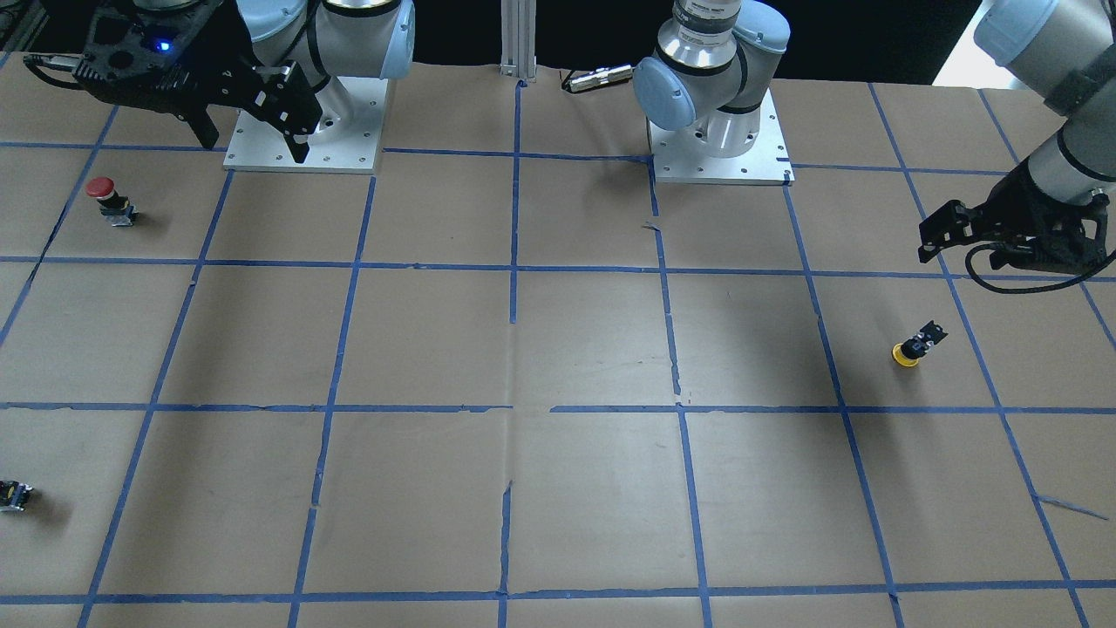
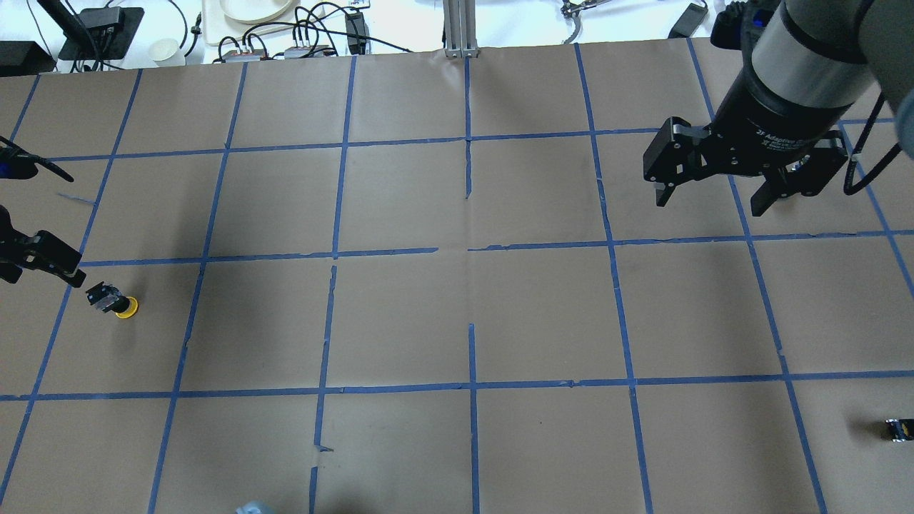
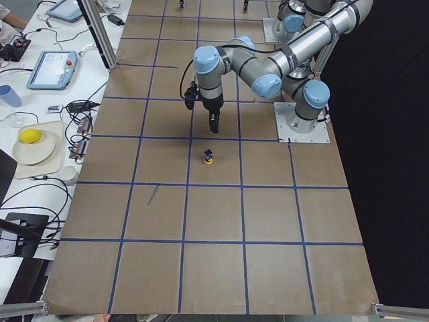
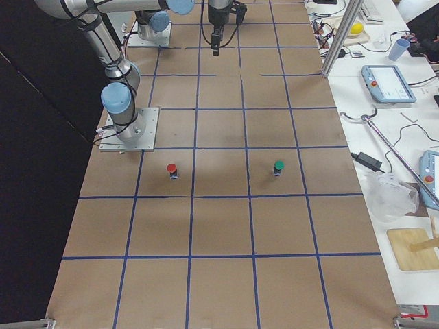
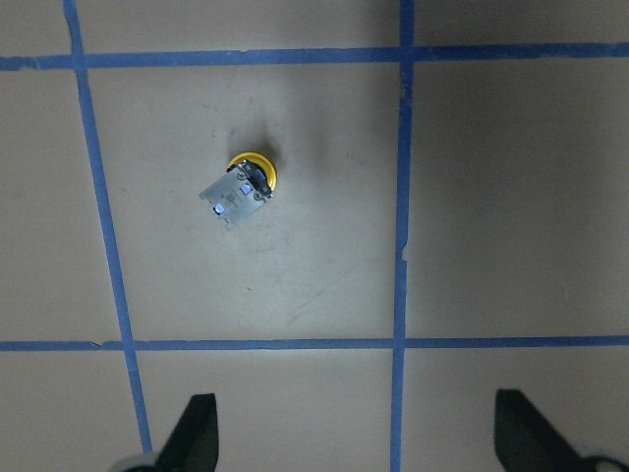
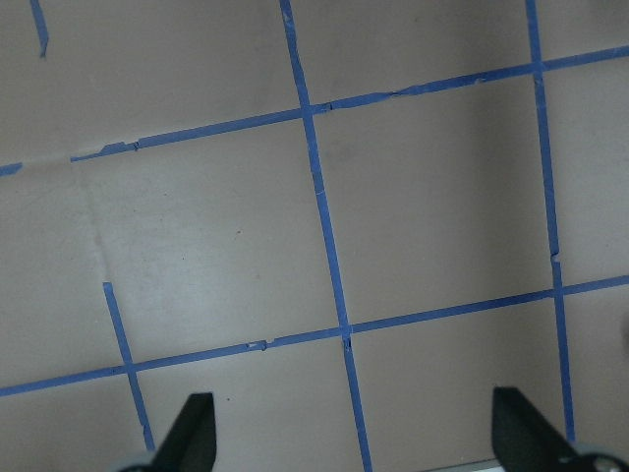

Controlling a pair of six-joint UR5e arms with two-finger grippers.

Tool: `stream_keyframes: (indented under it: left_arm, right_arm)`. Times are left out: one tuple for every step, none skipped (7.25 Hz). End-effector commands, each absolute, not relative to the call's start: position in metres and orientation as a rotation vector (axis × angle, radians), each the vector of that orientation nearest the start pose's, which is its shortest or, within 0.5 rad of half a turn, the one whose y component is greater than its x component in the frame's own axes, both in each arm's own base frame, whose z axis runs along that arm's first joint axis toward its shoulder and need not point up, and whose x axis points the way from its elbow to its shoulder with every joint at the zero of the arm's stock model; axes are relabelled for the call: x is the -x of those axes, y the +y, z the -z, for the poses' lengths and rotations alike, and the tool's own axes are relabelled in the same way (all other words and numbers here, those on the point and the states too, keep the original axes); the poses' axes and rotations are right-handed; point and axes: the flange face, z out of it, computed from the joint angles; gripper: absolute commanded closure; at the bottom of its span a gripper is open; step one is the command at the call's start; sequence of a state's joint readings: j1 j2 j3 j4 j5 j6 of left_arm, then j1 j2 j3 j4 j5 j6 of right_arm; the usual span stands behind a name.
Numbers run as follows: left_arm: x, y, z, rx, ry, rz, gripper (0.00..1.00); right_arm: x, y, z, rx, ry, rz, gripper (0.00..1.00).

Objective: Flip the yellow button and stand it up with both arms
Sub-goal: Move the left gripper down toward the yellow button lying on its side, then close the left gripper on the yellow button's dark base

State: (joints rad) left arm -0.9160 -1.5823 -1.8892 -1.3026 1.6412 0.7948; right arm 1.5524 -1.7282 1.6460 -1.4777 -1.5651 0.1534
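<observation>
Risk, front view: button cap-down, tilted, on paper counter at robot's left side; round glossy cap could roll under a sloppy pinch. Overhead: right tool spread wide, well apart from it, long reach. Left wrist: left tool released, not touching; small grey boxy base may slip.

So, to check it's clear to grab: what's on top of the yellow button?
Nothing. The yellow button sits cap-down, its grey base bare on top; the cap's face is hidden underneath.

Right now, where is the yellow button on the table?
The yellow button rests cap down at the overhead view's far left, inside a taped square, near the left gripper.
</observation>
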Motion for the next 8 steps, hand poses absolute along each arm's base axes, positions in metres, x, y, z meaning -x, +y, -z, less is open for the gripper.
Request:
stream_keyframes:
  left_arm:
    - [-0.208,-0.438,-0.33,-0.491,3.16,-0.096,0.01]
    - [-0.217,-0.444,-0.324,-0.702,3.09,-0.052,0.01]
    - [-0.226,-0.453,-0.311,-0.907,3.015,-0.024,0.01]
    - [-0.23,-0.459,-0.287,-1.106,2.986,-0.053,0.01]
    - [-0.232,-0.461,-0.277,-1.261,2.944,-0.06,0.01]
    - [-0.23,-0.464,-0.274,-1.422,2.886,-0.013,0.02]
    - [-0.228,-0.468,-0.269,-1.571,2.824,0.056,0.02]
    - [-0.231,-0.47,-0.26,-1.601,2.787,0.054,0.01]
  right_arm:
    - [-0.126,-0.426,-0.514,-0.269,3.125,-0.017,0.0]
    - [-0.127,-0.426,-0.514,-0.269,3.12,-0.016,0.0]
    - [-0.126,-0.425,-0.514,-0.269,3.121,-0.015,0.0]
    - [-0.127,-0.426,-0.514,-0.269,3.12,-0.016,0.0]
    - [-0.126,-0.425,-0.514,-0.267,3.127,-0.01,0.0]
    - [-0.127,-0.426,-0.514,-0.266,3.12,-0.011,0.0]
    - [-0.126,-0.426,-0.515,-0.265,3.127,-0.005,0.0]
    - [-0.126,-0.426,-0.514,-0.264,3.123,-0.008,0.0]
